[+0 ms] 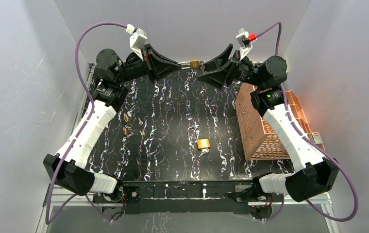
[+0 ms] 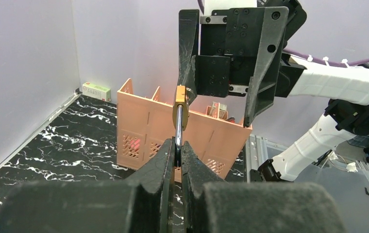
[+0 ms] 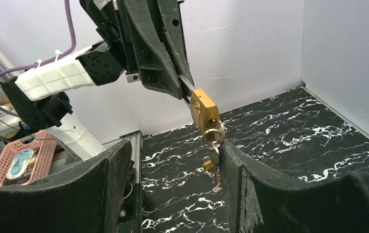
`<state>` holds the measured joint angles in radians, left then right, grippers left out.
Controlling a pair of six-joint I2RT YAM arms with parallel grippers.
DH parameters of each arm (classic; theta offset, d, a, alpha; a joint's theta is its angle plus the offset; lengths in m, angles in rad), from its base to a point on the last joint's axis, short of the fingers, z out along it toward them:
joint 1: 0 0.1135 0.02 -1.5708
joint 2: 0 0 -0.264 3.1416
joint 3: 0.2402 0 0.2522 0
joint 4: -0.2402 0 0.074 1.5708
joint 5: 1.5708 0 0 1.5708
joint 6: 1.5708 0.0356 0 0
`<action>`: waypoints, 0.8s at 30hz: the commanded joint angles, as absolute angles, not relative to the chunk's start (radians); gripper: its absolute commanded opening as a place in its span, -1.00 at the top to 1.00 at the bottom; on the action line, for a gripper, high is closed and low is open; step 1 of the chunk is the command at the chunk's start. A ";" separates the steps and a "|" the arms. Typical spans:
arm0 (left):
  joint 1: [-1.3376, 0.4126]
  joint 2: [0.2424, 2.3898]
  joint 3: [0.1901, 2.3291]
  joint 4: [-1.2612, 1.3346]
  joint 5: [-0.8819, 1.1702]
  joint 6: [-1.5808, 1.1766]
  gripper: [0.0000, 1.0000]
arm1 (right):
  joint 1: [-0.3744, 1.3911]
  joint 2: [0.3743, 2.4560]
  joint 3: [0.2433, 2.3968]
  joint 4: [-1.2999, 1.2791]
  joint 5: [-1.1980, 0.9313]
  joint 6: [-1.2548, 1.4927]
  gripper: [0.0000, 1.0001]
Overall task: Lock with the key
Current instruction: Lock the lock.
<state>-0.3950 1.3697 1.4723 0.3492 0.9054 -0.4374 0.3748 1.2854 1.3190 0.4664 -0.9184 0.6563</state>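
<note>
Black marbled table point(image 1: 173, 111), orange basket point(image 1: 265, 126) on its right. Over the far end I've got the left gripper point(image 2: 176, 155) pinching the brass padlock point(image 3: 206, 112) by its shackle point(image 2: 177, 133) in mid-air, with the right gripper point(image 3: 173, 150) spread wide facing it; a second padlock point(image 1: 203, 143) lies mid-table. The keys point(image 3: 213, 145) dangle from the held lock between the right gripper's fingers point(image 3: 250, 184).

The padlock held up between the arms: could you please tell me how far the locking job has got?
Done: the left end effector grips the padlock by its shackle, with a key ring hanging at its keyhole. In hand: the right end effector stands open around those keys, gripping nothing. Left: a second padlock lies on the table, shackle open.
</note>
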 commanded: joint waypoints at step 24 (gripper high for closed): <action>-0.102 1.301 1.548 0.296 1.063 -0.457 1.00 | 0.182 1.228 1.369 0.208 -0.994 0.459 1.00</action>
<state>-0.1623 1.3617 1.4994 0.2943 1.0119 -0.4480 0.2279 1.3003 1.3796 0.2356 -0.9894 0.4995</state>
